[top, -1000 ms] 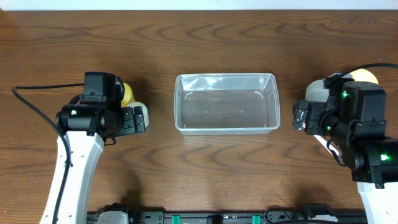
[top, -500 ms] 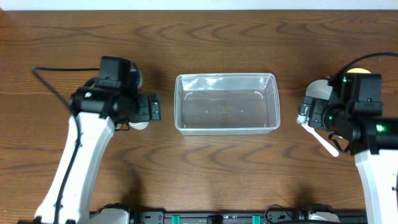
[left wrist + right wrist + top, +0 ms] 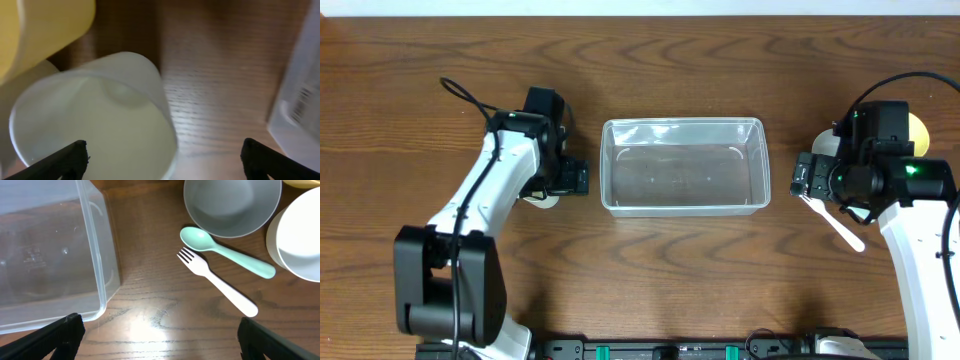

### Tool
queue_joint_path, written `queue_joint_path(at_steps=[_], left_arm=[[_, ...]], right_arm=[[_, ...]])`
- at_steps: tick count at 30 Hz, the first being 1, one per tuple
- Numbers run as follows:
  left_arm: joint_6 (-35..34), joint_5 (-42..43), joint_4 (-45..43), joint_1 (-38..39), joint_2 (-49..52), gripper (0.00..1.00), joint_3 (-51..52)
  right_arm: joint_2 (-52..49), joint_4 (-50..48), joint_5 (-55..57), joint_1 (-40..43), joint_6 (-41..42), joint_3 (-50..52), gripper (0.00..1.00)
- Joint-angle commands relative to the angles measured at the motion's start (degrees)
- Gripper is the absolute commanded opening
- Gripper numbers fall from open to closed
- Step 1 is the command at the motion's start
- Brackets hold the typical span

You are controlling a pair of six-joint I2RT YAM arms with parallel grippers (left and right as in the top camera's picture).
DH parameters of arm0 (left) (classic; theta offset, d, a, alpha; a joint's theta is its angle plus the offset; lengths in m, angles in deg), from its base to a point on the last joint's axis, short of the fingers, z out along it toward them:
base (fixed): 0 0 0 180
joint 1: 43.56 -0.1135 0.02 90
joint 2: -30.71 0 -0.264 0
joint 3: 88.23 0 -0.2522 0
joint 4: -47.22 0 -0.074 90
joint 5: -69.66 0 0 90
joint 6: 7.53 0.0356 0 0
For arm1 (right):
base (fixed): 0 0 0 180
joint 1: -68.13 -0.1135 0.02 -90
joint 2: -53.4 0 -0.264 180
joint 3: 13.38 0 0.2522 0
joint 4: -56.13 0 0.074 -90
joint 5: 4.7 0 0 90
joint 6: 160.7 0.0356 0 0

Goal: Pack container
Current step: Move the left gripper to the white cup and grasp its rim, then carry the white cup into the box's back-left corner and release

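The clear plastic container (image 3: 682, 165) stands empty in the middle of the table. My left gripper (image 3: 575, 178) hovers just left of it, open. In the left wrist view the left gripper (image 3: 165, 160) hangs over the rim of a white cup (image 3: 95, 120), beside a yellow cup (image 3: 45, 30), and the container's wall (image 3: 300, 100) shows at the right. My right gripper (image 3: 802, 180) is open just right of the container. In the right wrist view the right gripper (image 3: 160, 335) hangs above bare wood by the container's corner (image 3: 107, 270).
Right of the container lie a grey bowl (image 3: 230, 205), a teal spoon (image 3: 225, 252), a white fork (image 3: 220, 285) and a white bowl (image 3: 300, 240). A yellow item (image 3: 917, 128) sits at the far right. The white cup (image 3: 545, 198) peeks out under the left arm.
The left arm has swung right and toward the back, bringing its gripper close to the container's left wall. The right arm has come lower. Both grippers stay open.
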Motion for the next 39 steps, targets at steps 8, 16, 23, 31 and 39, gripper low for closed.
queue_joint_path(at_steps=[8,16,23,31,39], left_arm=[[-0.3,-3.9,-1.0,0.1,0.7,0.37,-0.4],[-0.3,-3.9,-1.0,0.1,0.7,0.12,-0.4],[-0.3,-3.9,-0.3,1.3,0.5,0.06,-0.5],[-0.4,-3.9,3.4,9.4,-7.9,0.06,-5.8],[-1.4,-3.9,7.5,14.3,-11.5,0.06,-23.3]], right_arm=[[-0.3,1.0,0.1,0.5,-0.3,-0.9,0.99],[-0.3,1.3,0.1,0.5,-0.2,-0.9,0.99],[-0.3,1.6,0.1,0.5,-0.3,-0.9,0.99],[-0.3,1.7,0.5,0.5,-0.3,-0.9,0.99],[-0.3,1.7,0.5,0.5,-0.3,-0.9,0.99]])
